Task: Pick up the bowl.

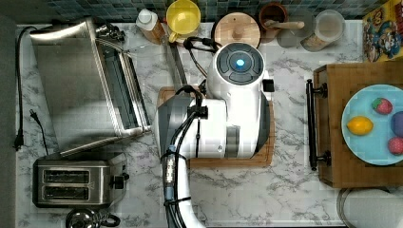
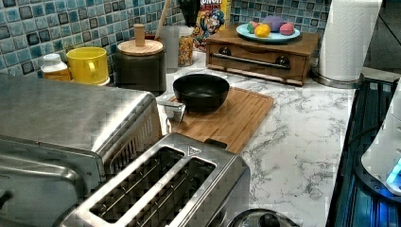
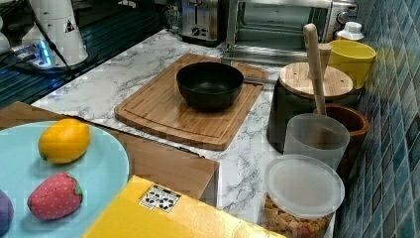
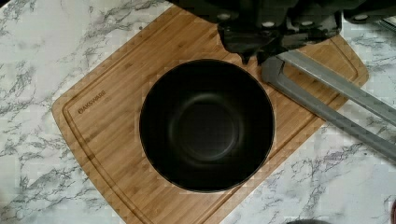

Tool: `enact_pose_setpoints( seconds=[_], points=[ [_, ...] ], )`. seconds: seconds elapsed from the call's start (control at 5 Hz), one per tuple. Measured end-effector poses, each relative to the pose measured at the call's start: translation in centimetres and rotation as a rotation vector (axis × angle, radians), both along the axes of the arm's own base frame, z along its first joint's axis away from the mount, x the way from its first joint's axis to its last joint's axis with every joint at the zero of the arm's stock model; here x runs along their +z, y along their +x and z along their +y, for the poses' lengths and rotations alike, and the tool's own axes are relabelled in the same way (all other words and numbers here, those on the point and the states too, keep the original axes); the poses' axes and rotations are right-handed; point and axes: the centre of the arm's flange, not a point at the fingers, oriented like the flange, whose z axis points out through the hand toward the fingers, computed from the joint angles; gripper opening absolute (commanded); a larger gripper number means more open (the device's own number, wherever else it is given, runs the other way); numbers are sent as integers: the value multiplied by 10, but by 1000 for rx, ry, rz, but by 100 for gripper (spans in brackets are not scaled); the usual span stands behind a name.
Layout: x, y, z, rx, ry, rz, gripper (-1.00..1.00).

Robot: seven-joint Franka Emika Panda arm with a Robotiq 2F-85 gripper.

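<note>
The black bowl (image 4: pixel 207 125) sits upright and empty on a wooden cutting board (image 4: pixel 107 135), with a glossy dark inside. It also shows in the left view (image 2: pixel 201 92) and the right view (image 3: pixel 210 85), near the board's end towards the pot. My gripper (image 4: pixel 252 57) hangs high above the bowl's rim, its dark fingertips close together with nothing between them. In the top view my white arm (image 1: pixel 235 109) covers most of the board (image 1: pixel 228 163) and hides the bowl.
The toaster oven's open door and grey handle (image 4: pixel 327 98) lie close beside the bowl. A black pot with a wooden lid (image 2: pixel 140 64) and a yellow mug (image 2: pixel 88 64) stand behind it. A toaster (image 1: pixel 71 183) and a wooden box with a fruit plate (image 1: pixel 370 123) flank the board.
</note>
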Motion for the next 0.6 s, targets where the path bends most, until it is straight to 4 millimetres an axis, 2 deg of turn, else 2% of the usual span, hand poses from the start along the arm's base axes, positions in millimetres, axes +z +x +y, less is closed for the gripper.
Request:
enact_pose_setpoints(
  seconds=[0.4,0.6],
  points=[
    [-8,-1,0,-3,6,13,-100],
    [-16,1,-7,-5,-23,-65,-100]
  ],
)
